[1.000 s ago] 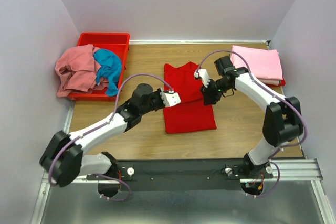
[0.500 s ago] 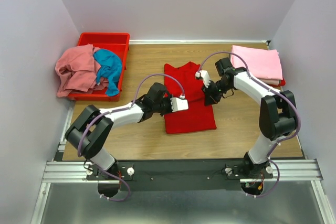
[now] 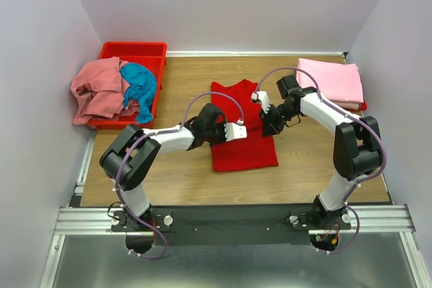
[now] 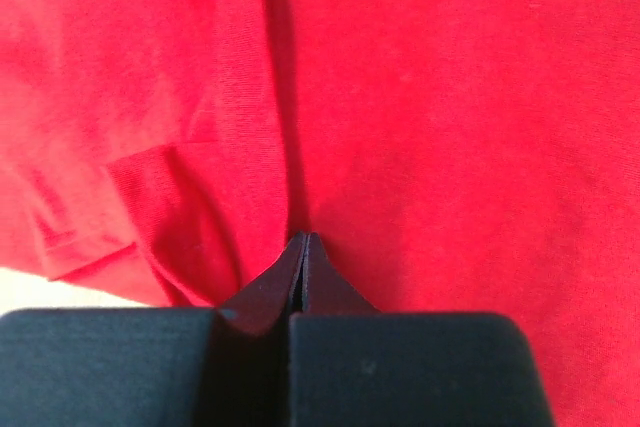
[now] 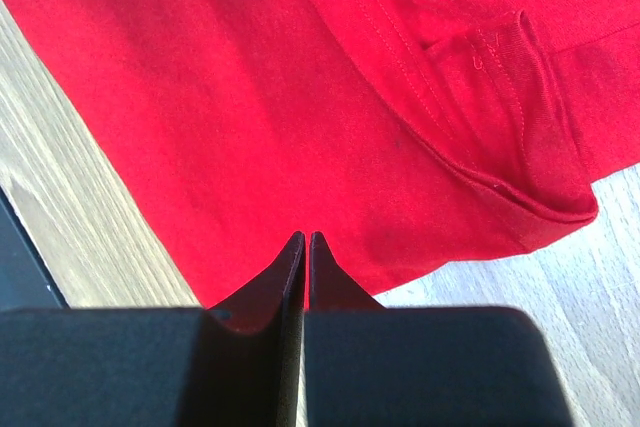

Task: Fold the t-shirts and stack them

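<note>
A bright red t-shirt (image 3: 243,146) lies flat in the middle of the wooden table, its sides folded in. My left gripper (image 3: 234,133) is shut, its tips resting on the shirt's left half; in the left wrist view the tips (image 4: 303,238) touch the end of a crease in the red cloth (image 4: 450,127), with nothing seen between them. My right gripper (image 3: 264,115) is shut and empty at the shirt's right edge. In the right wrist view its tips (image 5: 305,237) hover over red cloth (image 5: 250,117) near a folded sleeve hem.
A red plastic bin (image 3: 138,51) stands at the back left, with a salmon pink shirt (image 3: 98,89) and a teal shirt (image 3: 140,84) hanging over it. A folded light pink shirt (image 3: 331,80) lies at the back right. Walls close in on three sides.
My left arm has come down over the red shirt, its gripper moving onto the cloth. My right gripper shifted slightly downward.
</note>
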Robot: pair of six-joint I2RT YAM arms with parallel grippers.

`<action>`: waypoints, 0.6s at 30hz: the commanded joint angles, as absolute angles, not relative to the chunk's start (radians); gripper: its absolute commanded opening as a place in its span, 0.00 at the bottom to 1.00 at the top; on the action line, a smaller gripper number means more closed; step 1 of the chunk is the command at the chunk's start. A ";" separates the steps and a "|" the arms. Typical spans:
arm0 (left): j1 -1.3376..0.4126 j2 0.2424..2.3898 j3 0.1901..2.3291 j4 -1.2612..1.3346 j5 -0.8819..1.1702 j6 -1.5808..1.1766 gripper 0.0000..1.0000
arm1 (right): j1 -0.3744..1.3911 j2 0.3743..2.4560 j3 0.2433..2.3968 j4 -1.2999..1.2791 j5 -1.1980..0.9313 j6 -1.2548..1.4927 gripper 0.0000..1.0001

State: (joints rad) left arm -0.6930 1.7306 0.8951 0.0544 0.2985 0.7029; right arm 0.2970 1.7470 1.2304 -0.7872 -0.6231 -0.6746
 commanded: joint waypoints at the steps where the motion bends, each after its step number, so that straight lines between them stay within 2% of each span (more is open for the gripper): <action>1: -0.687 1.741 0.930 0.063 0.197 0.700 0.00 | 0.291 1.755 1.212 -0.781 -0.653 -0.689 0.10; 8: -0.678 1.762 0.971 0.104 0.084 0.695 0.00 | 0.291 1.756 1.206 -0.778 -0.647 -0.690 0.09; 10: -0.676 1.775 0.980 0.115 0.043 0.684 0.07 | 0.290 1.758 1.204 -0.776 -0.644 -0.689 0.09; 13: -0.675 1.781 0.989 0.144 0.009 0.666 0.24 | 0.291 1.759 1.203 -0.775 -0.632 -0.690 0.09; 15: -0.675 1.764 0.988 0.181 -0.035 0.661 0.29 | 0.291 1.759 1.203 -0.770 -0.618 -0.689 0.10; 18: -0.675 1.697 0.960 0.262 -0.095 0.644 0.40 | 0.291 1.759 1.197 -0.761 -0.600 -0.686 0.10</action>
